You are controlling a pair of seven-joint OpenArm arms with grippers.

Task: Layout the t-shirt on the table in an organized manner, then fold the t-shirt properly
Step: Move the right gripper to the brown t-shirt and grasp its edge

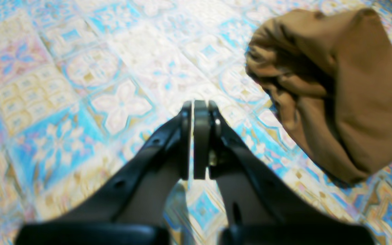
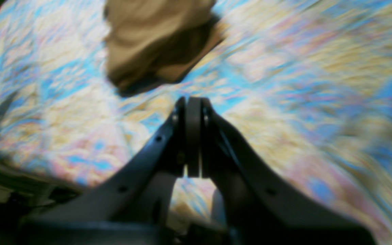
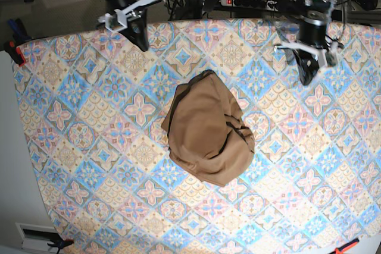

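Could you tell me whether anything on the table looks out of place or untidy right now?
Yes: the t-shirt lies bunched in a crumpled heap mid-table, folded over itself rather than spread flat. Neither hand is touching it. Nothing looks spilled or damaged.

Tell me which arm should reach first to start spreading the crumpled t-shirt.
Probably the left gripper: in the base view it hangs nearer the t-shirt than the right gripper. Both are shut, holding nothing.

Black tapered tool (image 1: 201, 109) fingers (image 1: 185, 136), apparently grey-padded, small screw holes.
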